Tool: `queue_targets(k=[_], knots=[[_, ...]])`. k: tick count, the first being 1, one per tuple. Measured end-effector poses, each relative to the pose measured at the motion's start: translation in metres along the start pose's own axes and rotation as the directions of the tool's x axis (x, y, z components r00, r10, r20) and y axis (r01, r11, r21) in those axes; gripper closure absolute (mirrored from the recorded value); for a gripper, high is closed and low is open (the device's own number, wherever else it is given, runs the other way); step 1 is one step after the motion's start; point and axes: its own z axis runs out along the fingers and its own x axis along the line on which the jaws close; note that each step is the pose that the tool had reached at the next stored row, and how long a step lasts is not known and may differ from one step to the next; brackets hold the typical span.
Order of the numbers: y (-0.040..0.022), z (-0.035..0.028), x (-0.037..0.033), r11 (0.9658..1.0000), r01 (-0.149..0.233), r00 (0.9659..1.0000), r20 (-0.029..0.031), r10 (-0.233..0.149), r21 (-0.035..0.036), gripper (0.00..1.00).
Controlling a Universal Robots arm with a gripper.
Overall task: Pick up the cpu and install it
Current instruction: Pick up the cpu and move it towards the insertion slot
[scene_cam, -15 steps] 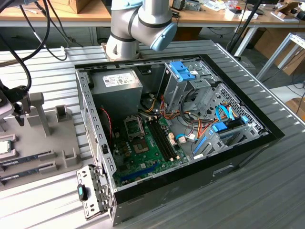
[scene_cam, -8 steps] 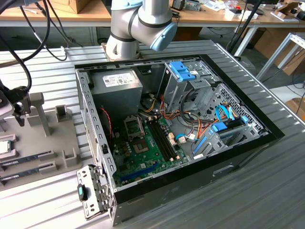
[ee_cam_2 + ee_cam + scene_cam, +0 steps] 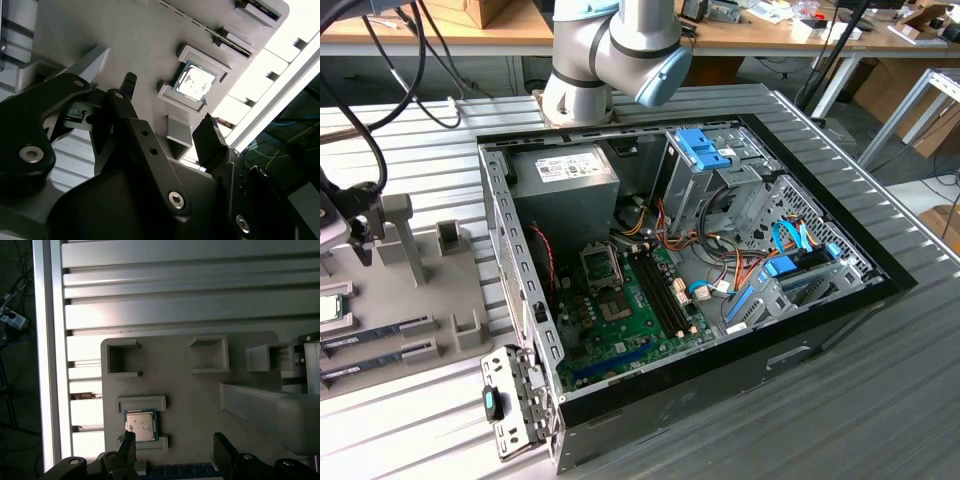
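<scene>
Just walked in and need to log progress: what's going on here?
The arm's gripper hangs open and empty over the grey holder tray. The cpu lies in its cradle on that tray, not gripped. In the exterior view, the open computer case stands to the tray's right.

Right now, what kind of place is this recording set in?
Probably a robotics or electronics lab: an open computer case sits on a ribbed metal table, a grey fixture holds the cpu, and cluttered workbenches stand behind.
</scene>
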Motion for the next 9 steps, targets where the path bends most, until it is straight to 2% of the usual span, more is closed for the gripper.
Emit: queue_targets(k=[9], knots=[[-0.0001,0.0036,0.0001,1.0,0.0,1.0,-0.0001,0.0,0.0,0.28]])
